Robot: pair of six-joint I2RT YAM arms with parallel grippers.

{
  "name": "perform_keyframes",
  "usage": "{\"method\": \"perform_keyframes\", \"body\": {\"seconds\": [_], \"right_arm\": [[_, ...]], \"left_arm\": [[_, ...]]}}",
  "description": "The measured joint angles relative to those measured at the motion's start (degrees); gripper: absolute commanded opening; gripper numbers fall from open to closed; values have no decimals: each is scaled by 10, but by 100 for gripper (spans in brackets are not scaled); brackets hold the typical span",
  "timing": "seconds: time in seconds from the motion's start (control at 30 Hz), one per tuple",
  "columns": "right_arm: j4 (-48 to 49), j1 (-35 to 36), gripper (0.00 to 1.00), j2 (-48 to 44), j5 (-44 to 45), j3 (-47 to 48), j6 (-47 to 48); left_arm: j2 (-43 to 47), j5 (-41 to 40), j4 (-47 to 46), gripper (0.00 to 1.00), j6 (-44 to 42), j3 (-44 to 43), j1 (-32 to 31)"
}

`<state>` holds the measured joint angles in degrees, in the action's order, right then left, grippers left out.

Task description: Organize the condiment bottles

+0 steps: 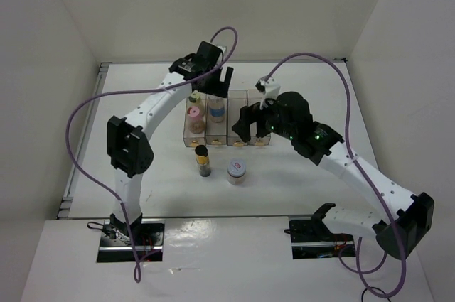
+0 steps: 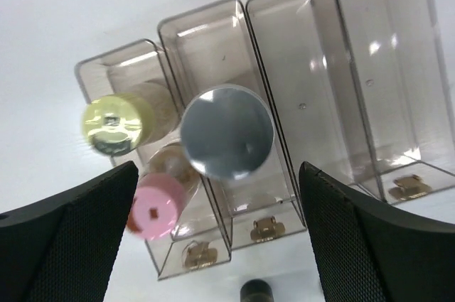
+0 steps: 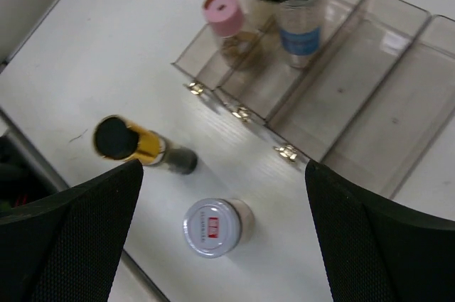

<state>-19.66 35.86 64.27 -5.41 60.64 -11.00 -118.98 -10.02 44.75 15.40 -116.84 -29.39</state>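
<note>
Directly under the left gripper [image 2: 217, 168], whose fingers stand spread wide, the small jar with a pale lid and blue label [image 2: 226, 131] sits upright in the second clear rectangular plastic bin [image 2: 210, 46], centred between the fingers and apparently apart from both, though the view is blurred. The right gripper [image 3: 224, 167] likewise gapes in the air, away from the silver-grey-lidded jar [image 3: 211, 227] standing on the white table [image 3: 106, 53]; its red lid label is unreadable.
</note>
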Motion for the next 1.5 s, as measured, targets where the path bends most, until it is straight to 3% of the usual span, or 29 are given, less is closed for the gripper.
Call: {"method": "perform_keyframes", "body": {"seconds": [0.3,0.5,0.73,1.27,1.43,1.5], "right_arm": [[51,158,99,52,13,-3,0],[60,238,99,117,77,-3,0],[73,258,99,153,131,-2,1],[135,261,99,240,159,15,16],[144,261,80,262,159,29,19],[146,261,67,269,159,31,19]], "left_arm": [[186,-27,4,100,17,20,61],[283,-27,-5,100,32,148,137],[309,-4,2,100,39,244,173],[357,18,-3,100,39,280,211],[357,23,-3,100,38,281,216],[357,24,-3,100,34,282,217]]}}
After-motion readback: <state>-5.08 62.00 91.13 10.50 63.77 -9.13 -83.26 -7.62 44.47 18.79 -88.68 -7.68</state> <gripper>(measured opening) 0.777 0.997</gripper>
